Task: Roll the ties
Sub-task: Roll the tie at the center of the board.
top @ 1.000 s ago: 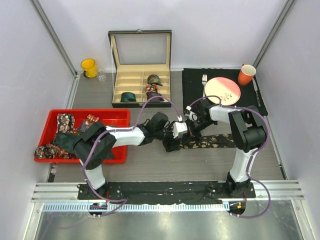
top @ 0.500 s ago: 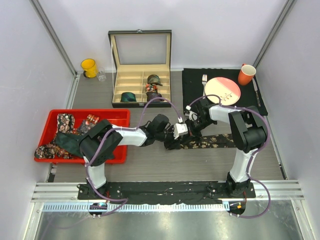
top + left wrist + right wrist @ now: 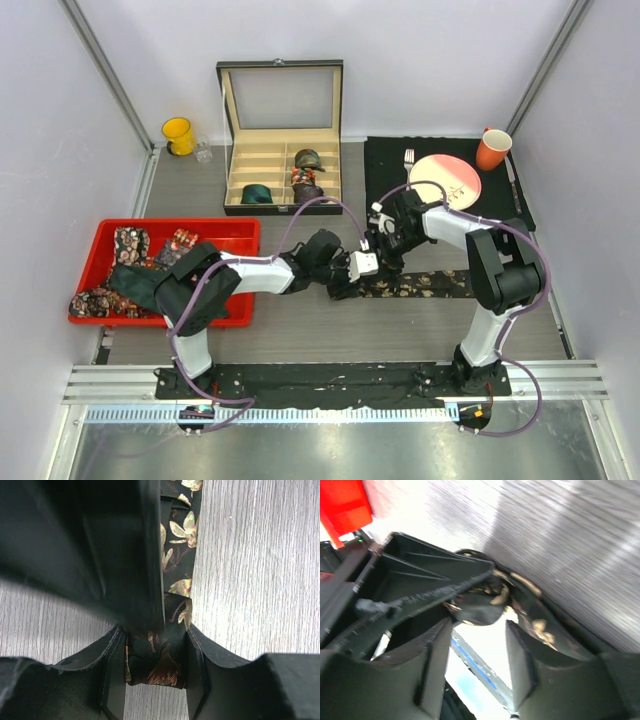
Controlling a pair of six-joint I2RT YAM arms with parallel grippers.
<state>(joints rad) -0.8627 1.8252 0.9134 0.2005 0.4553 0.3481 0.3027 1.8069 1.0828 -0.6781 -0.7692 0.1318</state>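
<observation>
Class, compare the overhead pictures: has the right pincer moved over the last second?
Yes. The right pincer has shifted slightly away from the arm bases, toward the plate.

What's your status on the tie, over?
Left gripper clamped on floral tie, rolled end. Right gripper open, close beside. Tail flat on table. Grippers crowded together.

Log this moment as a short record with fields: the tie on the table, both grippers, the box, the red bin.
tie in work: floral tie lying along the table, its left end bunched up
left gripper: closed on that bunched end
right gripper: jaws apart, holding nothing, close beside the left gripper over the tie
box: lid up, rolled ties in several compartments
red bin: unrolled ties heaped inside
</observation>
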